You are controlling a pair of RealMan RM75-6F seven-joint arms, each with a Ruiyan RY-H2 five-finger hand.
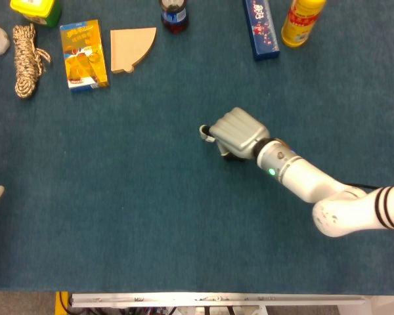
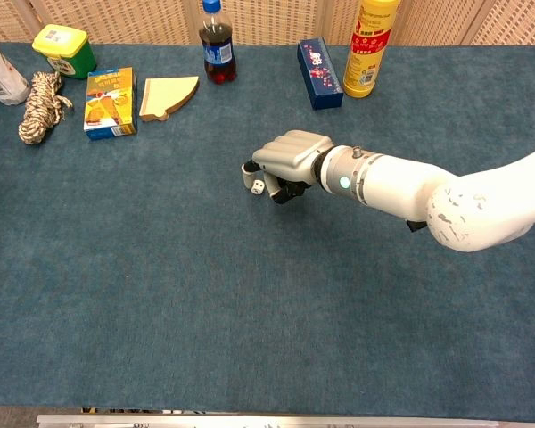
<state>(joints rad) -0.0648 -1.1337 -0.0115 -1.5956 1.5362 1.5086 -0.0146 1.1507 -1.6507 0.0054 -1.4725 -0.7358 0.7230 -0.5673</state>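
Though hidden from above, die [image 2: 259,186] between right hand's [image 2: 290,159] fingers [image 2: 249,171].

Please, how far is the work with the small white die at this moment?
Done: the right hand has reached the small white die, which shows between its fingertips in the chest view. In hand: moving the die along. Left: whether the die is off the blue tablecloth cannot be told; no placing spot is evident.
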